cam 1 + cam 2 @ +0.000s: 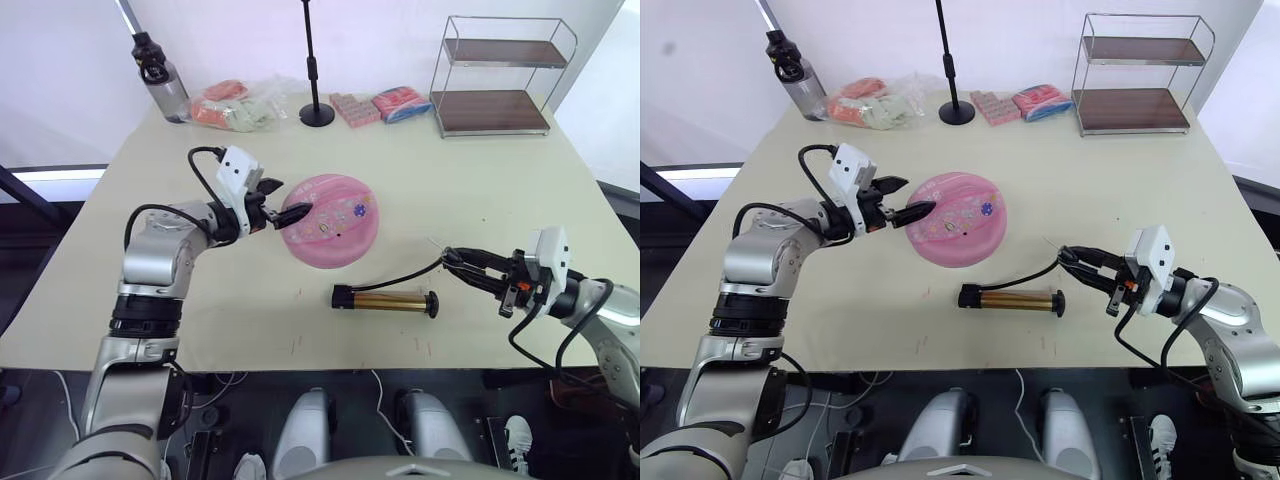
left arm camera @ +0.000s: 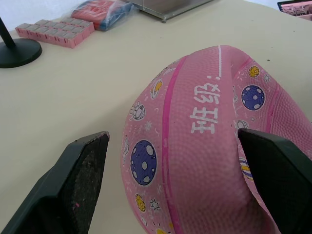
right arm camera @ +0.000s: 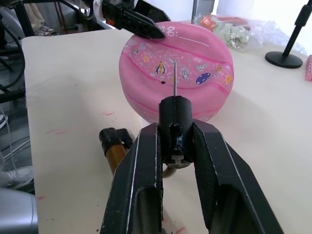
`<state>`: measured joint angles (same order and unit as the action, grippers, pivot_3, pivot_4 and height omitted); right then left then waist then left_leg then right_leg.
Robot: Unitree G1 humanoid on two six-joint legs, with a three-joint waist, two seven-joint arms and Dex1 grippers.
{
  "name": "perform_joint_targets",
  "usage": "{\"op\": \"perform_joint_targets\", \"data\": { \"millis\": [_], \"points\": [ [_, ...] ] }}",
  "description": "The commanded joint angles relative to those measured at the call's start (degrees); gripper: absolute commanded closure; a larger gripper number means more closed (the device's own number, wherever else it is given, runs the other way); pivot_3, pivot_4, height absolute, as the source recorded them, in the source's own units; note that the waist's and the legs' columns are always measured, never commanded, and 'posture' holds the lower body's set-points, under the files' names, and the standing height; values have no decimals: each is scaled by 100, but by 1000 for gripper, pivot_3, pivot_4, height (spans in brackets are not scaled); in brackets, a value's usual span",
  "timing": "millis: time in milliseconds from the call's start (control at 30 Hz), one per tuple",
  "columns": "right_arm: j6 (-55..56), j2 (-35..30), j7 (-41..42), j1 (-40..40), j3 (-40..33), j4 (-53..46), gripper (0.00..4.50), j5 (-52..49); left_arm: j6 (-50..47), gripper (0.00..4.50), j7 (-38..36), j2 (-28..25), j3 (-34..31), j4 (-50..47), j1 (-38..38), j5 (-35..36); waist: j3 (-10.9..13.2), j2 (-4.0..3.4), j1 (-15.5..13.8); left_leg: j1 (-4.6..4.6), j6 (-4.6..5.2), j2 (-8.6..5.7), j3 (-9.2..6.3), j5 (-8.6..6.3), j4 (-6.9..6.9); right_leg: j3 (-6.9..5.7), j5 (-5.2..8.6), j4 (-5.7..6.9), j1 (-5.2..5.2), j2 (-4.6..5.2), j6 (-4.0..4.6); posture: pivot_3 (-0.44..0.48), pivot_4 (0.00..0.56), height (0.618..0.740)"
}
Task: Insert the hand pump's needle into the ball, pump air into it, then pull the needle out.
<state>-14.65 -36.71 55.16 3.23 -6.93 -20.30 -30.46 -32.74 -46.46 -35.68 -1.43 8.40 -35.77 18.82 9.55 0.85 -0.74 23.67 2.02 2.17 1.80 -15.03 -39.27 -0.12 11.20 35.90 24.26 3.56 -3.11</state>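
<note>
The flattened pink rubber ball (image 1: 330,221) with cartoon stickers sat tilted near the middle of the beige table (image 1: 470,180), its edge between the spread black fingers of the left gripper (image 1: 290,213); half-deflated, it probably would yield and dent, so bracing its rim seemed wisest. The right gripper (image 3: 174,146) was pinched on the black fitting of the thin metal needle (image 3: 173,78), which pointed toward the ball but stood apart from it. The slim gold-bronze hand pump (image 1: 385,299) lay on the table between them, light and likely to roll or drag by its hose.

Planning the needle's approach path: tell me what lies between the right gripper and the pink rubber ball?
In the eye views, bare table separates the right gripper from the flattened pink rubber ball; the gold-bronze hand pump lies nearer the robot, beside that path.
</note>
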Motion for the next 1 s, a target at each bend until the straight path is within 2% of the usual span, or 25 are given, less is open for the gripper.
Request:
{"op": "perform_joint_targets", "data": {
  "millis": [33, 133, 200, 233, 333, 400, 600, 833, 1000],
  "points": [
    [201, 25, 1, 80, -13, -256, 4140, 5, 187, 19, 5, -13, 9, -38, -73, -115, 0, 0, 0, 0, 0, 0, 0, 0, 0, 0, 0, 0, 0, 0, 0, 0, 150, 740],
    [214, 16, -4, 122, 15, -233, 4140, 45, 190, 783, 6, 29, -6, -47, -79, -118, 0, 0, 0, -1, 0, 0, -1, 0, 0, 0, 0, 1, 0, 0, 0, 0, 150, 740],
    [217, 8, 6, 141, 32, -222, 4140, 61, 195, 1778, 16, 50, -6, -57, -80, -123, 0, 0, 0, -1, 0, 0, -1, 0, 0, 0, 0, 1, 0, 0, 0, 0, 150, 740],
    [204, 7, 4, 164, 47, -217, 4140, 67, 214, 2106, 27, 66, -5, -56, -81, -132, 0, 0, 0, -1, 0, 0, -1, 0, 0, 0, 0, 2, 0, 0, 0, 0, 150, 740],
    [-227, 48, -252, 370, 104, -282, 4140, -87, 309, 3691, 116, 157, -7, -20, -81, -199, 0, 0, 1, -1, -2, 0, -1, 1, 0, 0, 0, 3, 0, 0, 0, 0, 150, 740],
    [-453, 57, -404, 495, 140, -335, 4140, -133, 351, 4390, 164, 226, -37, -11, -71, -221, 0, 0, 1, -2, -4, 0, -1, 3, -1, 0, -1, 4, 0, 0, 0, 0, 150, 740],
    [-1411, -35, -824, 1025, 330, -531, 4140, -238, 449, 4475, 329, 487, -51, -161, 57, -204, 0, 0, -5, -1, -6, 0, -1, 4, -1, 0, -1, 5, 0, 0, 1, 0, 150, 740],
    [-3495, -252, -1366, 2362, 959, -734, 4140, -465, 486, 4475, 808, 922, -65, -440, 153, -215, -1, 1, -26, 0, -12, -1, -7, 8, -7, -3, -5, 8, -1, 1, -1, 0, 150, 740],
    [-4715, -67, -1731, 3264, 1226, -472, 4140, -606, 561, 4475, 1031, 1112, -7, -619, 342, -330, -1, 1, -14, 5, -12, -2, -9, 8, -7, -4, -6, 7, 0, 3, 0, 0, 150, 740]
  ]
}}
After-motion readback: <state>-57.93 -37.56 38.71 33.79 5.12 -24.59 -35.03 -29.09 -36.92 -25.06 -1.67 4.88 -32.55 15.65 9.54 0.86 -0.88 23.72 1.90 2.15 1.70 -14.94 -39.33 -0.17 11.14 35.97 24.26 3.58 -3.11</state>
